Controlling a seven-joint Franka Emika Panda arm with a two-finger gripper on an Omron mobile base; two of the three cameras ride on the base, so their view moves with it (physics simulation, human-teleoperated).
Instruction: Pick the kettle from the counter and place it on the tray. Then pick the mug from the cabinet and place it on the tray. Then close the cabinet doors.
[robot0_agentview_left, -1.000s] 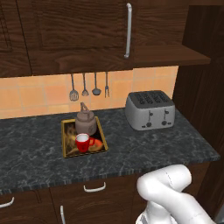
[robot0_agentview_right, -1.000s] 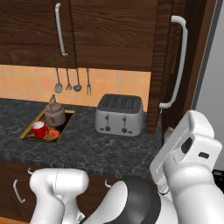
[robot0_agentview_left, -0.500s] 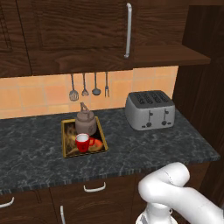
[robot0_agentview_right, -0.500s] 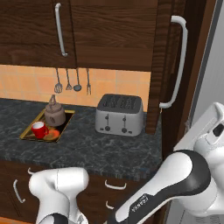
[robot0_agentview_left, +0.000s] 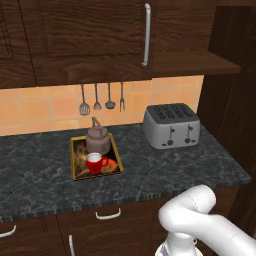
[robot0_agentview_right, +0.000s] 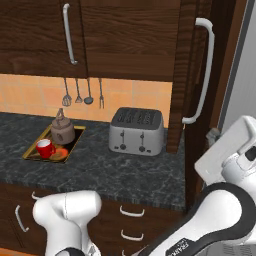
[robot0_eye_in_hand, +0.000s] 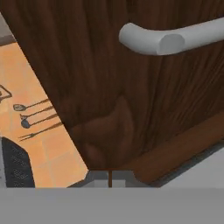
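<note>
The brownish-grey kettle and the red mug both stand on the gold-rimmed tray on the dark marbled counter. The left cabinet door is closed. The right cabinet door stands open, edge-on towards me, with its white bar handle. My gripper is shut with nothing in it, its tips still short of the door's wood face below the handle. My white hand is to the right of that door.
A silver toaster stands on the counter right of the tray. Several utensils hang on the orange tiled wall. The cabinet shelf shows beside the closed door. Drawers with white handles run below the counter.
In the right base view my arm has swung and the hand has come up beside the open door. The door, kettle, mug and tray have not moved.
</note>
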